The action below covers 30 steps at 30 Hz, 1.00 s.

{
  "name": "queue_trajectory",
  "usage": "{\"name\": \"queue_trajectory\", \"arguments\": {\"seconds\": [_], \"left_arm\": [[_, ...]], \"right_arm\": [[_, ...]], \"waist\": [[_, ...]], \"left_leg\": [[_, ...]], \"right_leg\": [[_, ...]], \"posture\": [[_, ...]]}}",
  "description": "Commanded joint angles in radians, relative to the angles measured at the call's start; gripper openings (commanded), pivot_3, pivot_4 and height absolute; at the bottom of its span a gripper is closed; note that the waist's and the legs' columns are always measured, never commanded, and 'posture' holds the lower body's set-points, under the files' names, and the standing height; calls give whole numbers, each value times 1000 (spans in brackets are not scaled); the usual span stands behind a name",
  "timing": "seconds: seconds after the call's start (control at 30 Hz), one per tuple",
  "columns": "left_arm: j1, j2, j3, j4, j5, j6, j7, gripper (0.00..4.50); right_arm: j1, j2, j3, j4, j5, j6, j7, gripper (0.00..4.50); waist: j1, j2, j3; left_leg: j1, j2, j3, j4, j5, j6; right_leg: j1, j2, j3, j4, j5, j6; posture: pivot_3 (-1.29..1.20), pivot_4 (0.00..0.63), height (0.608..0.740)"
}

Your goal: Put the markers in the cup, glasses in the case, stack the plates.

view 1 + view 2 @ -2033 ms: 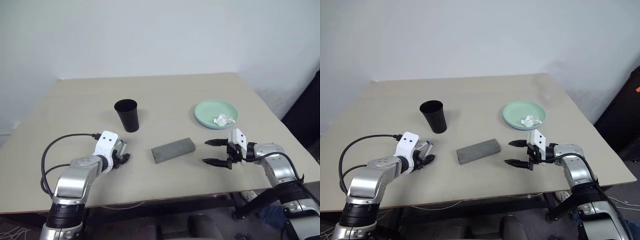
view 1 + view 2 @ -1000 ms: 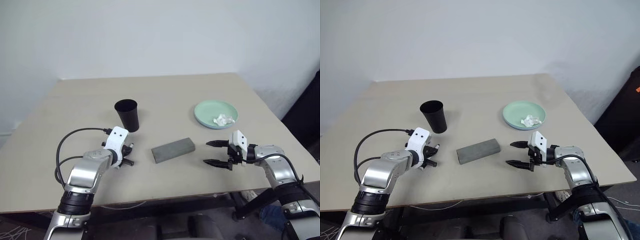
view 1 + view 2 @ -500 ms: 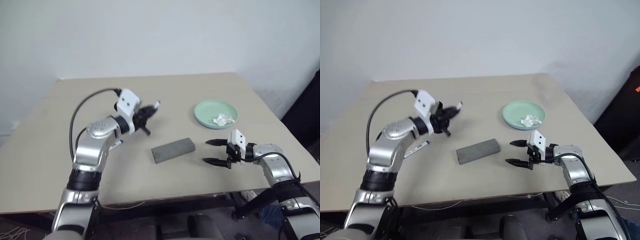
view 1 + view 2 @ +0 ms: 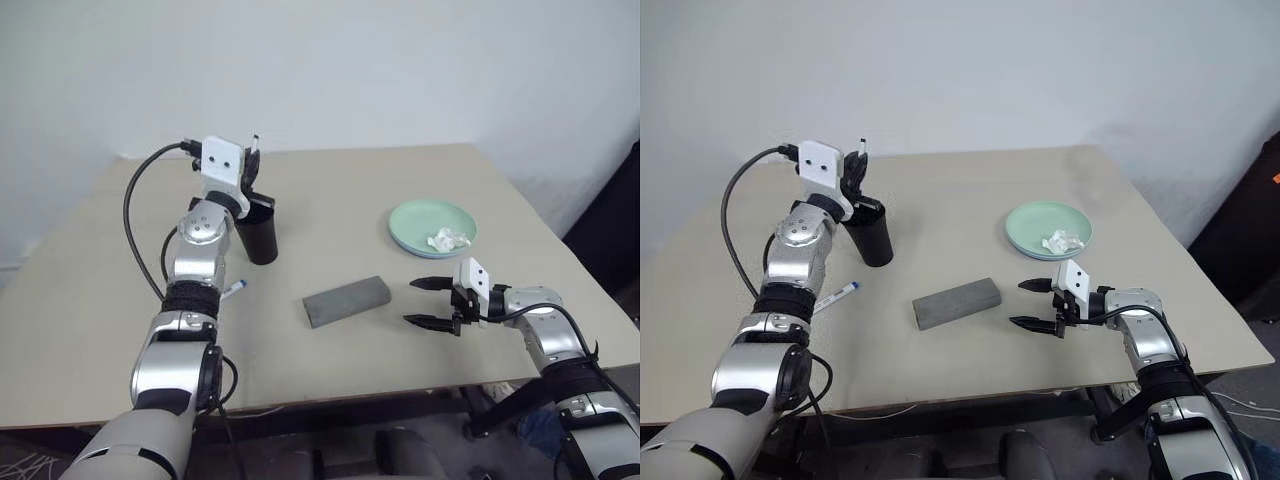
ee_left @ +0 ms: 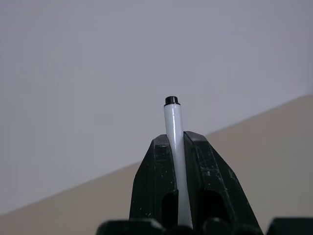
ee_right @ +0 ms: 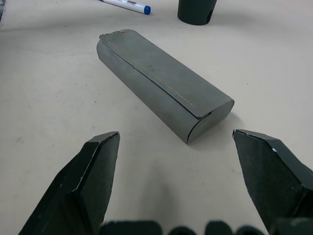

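One marker (image 5: 174,147) — pinched upright in left hand (image 5: 179,161)

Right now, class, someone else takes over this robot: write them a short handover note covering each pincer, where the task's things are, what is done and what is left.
Left pincer: shut on a marker, held up above the black cup.
Right pincer: open, holding nothing, low over the table, facing the grey case.
Second marker: lying on the table on the robot's left, nearer than the cup.
Case: closed, mid-table. No glasses in sight.
Mint green plate: far right, crumpled tissue on it.
Done: one marker picked up.
Left: drop this marker into the cup, then the second one. Whether a second plate lies under the green one cannot be told.
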Motion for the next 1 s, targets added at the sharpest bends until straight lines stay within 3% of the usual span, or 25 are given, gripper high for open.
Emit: {"name": "queue_trajectory", "arguments": {"seconds": [0.03, 0.1, 0.37, 0.53, 0.73, 1.0], "left_arm": [[-62, -9, 16, 78, 1, -85, 3, 39], [-75, -11, 16, 117, 5, -104, 11, 301], [-105, -15, 16, 173, 8, -143, 27, 2899], [-108, -12, 14, 162, 5, -138, 16, 2899], [-98, 19, 46, 44, -84, 0, -122, 2899], [96, 192, 56, -413, -291, 343, -512, 2899]], "right_arm": [[-12, -8, -28, -25, 10, -8, -7, 3999], [-14, -8, -28, -28, 10, -5, -8, 3999], [-16, -10, -27, -23, 9, -8, -8, 3999], [-22, -8, -25, -23, 8, -7, -7, 3999], [-26, -5, -23, -21, 7, -9, -6, 3999], [-26, -1, -20, -19, 7, -8, -4, 3999]], "waist": [[0, 0, 0], [0, 0, 0], [0, -1, 0], [-1, -1, 0], [-1, -1, 0], [-6, -1, 0]], "left_leg": [[0, 0, 0, 0, 0, 0], [0, 0, 0, 0, 0, 0], [0, 0, 0, 0, 0, -1], [0, 0, 0, 0, 0, -1], [0, 0, 0, 0, 0, -1], [1, 1, 0, -2, -1, -2]], "right_leg": [[0, 0, 0, 0, 0, 0], [0, 0, 0, 0, 0, 0], [0, 0, -1, 0, 0, 0], [0, 0, -1, 0, 0, 0], [-1, 0, -1, 0, 0, 0], [-2, 1, -1, 1, 0, 0]], "posture": [[0, 0, 740], [0, 0, 740], [0, 0, 740], [0, 0, 740], [0, 0, 740], [0, 0, 740]]}}
